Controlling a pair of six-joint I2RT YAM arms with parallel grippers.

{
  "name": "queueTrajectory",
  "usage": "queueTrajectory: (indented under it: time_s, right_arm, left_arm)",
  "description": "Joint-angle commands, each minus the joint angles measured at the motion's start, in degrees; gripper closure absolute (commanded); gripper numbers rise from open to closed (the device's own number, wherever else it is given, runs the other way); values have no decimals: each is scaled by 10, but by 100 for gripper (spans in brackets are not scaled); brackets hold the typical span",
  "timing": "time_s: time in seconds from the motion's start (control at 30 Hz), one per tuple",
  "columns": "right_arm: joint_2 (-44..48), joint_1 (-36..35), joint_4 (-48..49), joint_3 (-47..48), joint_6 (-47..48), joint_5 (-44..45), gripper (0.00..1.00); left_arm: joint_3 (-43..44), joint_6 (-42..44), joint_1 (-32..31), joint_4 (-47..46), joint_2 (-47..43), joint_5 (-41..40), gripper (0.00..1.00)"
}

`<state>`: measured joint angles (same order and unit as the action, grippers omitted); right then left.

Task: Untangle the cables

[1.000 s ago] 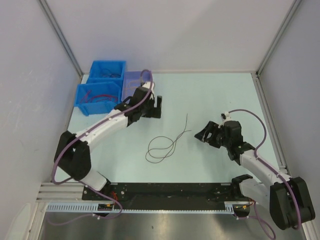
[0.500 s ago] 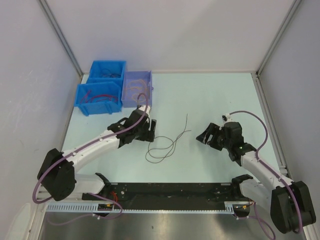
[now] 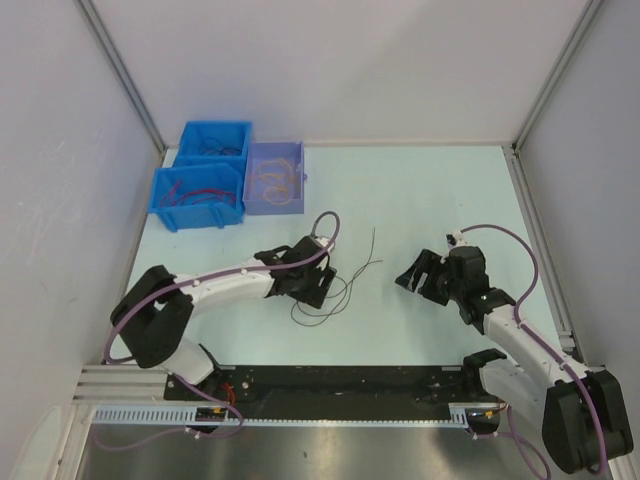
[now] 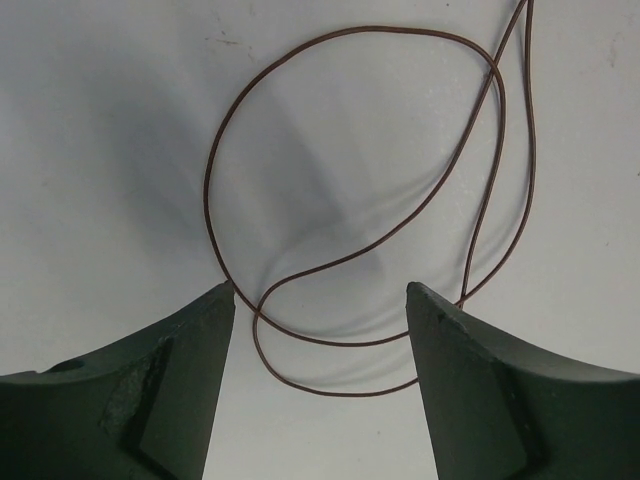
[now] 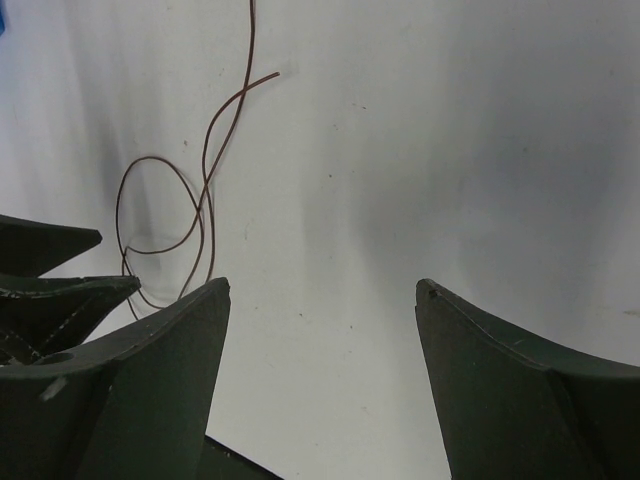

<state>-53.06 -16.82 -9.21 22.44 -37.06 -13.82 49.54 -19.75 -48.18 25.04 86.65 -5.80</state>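
White arms [image 3: 228, 286], black joints [image 3: 157, 322], mauve cables [image 3: 522, 245]

A lab test cell: white panel walls [image 3: 350, 60] on aluminium posts [image 3: 120, 70], pale tabletop [image 3: 420, 190], blue parts bins [image 3: 195, 216]

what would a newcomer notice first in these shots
A thin dark cable lies in loose loops mid-table, with the open left gripper hovering right over it. The right gripper, also open, sits apart to the right, and the bins in the far left corner hold more cables.
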Motion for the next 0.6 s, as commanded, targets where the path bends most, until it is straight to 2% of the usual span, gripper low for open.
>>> queueTrajectory:
  time_s: [0.0, 0.3, 0.57]
  right_arm:
    - [9, -3, -4, 21, 12, 14, 21]
    - [-4, -3, 4, 22, 16, 14, 21]
    - [-17, -3, 12, 22, 16, 13, 21]
  left_arm:
    - [37, 23, -5, -3, 22, 4, 26]
    - [53, 33, -7, -7, 63, -1, 34]
    - [52, 30, -8, -10, 76, -11, 45]
